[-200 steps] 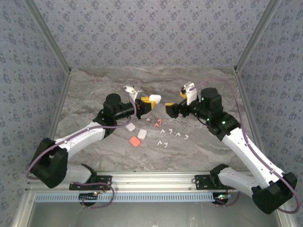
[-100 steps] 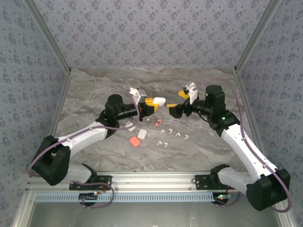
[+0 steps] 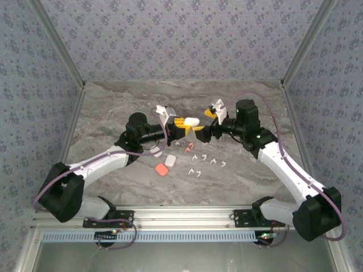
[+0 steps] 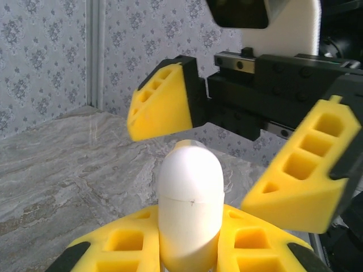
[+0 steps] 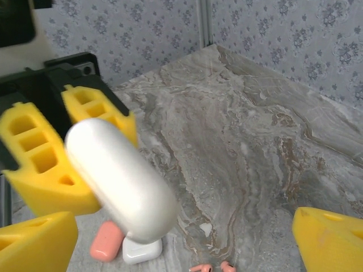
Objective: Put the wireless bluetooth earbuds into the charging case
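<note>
The right fingers (image 4: 161, 105) have swung left and now stand spread just before the tip of the white case (image 3: 190, 120), which the left fingers (image 4: 249, 243) nudged rightward.

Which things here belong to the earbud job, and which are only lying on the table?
In the job: held white case in left gripper; open right gripper facing it; white earbuds; coral earbuds.
Lying about: coral case; spare white cases.

Grey marbled tabletop (image 3: 238, 181), floral blue-grey walls (image 3: 181, 39) on 3 sides, aluminium corner posts (image 3: 59, 42), even light
</note>
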`<control>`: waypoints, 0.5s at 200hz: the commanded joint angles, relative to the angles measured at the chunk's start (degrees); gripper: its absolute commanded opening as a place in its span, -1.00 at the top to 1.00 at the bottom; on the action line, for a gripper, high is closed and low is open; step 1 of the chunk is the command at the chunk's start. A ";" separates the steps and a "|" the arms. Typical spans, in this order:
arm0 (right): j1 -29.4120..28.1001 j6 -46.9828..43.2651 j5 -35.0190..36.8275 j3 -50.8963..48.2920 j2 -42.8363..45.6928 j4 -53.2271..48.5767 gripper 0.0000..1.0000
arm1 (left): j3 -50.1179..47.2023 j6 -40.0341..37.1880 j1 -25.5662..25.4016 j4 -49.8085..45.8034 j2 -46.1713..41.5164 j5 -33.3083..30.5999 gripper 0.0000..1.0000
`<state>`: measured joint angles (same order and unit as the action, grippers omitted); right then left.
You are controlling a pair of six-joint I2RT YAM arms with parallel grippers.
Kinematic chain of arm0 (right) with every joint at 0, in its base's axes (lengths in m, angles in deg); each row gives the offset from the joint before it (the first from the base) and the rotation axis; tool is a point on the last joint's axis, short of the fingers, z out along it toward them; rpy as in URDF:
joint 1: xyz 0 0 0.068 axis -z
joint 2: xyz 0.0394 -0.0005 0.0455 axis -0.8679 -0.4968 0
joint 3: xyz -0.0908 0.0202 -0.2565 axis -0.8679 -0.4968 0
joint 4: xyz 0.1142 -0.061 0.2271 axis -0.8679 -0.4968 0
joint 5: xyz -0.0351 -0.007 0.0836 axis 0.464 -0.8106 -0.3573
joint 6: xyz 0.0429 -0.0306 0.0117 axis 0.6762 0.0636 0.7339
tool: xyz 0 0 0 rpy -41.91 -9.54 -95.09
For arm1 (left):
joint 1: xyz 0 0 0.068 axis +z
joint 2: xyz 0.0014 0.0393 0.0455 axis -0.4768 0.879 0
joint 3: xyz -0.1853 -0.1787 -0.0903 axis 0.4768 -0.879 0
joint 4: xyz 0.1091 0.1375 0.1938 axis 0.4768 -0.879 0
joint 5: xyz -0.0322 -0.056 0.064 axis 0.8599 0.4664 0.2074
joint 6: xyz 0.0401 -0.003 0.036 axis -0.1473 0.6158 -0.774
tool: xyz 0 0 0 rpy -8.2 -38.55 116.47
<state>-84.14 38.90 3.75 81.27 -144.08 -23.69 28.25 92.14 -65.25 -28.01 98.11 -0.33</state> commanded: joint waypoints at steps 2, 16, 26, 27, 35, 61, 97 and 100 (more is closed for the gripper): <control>0.23 -0.77 1.39 3.40 -0.69 0.40 -0.96 | 2.66 -0.98 -0.31 0.82 -0.71 2.10 1.00; 0.50 -1.03 1.53 3.65 -0.83 0.17 -0.93 | 2.70 -1.34 -0.30 0.30 -0.88 2.21 1.00; 0.75 -1.08 1.55 3.85 -0.92 0.02 -0.91 | 2.84 -1.68 -0.31 -0.18 -0.97 2.31 1.00; 0.78 -1.06 1.52 3.81 -0.96 0.04 -0.91 | 2.85 -1.74 -0.27 -0.26 -0.91 2.33 1.00; 1.04 -1.10 1.50 3.94 -1.22 -0.12 -0.91 | 3.03 -2.04 -0.31 -0.80 -0.96 2.53 1.00; 1.67 -1.21 1.24 5.29 -2.05 -0.90 -0.88 | 3.41 -2.93 -0.32 -1.76 -1.03 3.00 1.00; 2.50 -1.38 1.04 8.75 -4.46 -2.79 -0.87 | 3.39 -3.63 -0.31 -1.82 -0.86 2.86 1.00; 2.51 -1.46 0.91 9.02 -4.66 -2.88 -0.87 | 3.39 -3.67 -0.31 -1.83 -0.87 2.72 1.00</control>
<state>-82.83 38.24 3.64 86.39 -146.86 -25.98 29.70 90.43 -65.05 -29.96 98.11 -0.81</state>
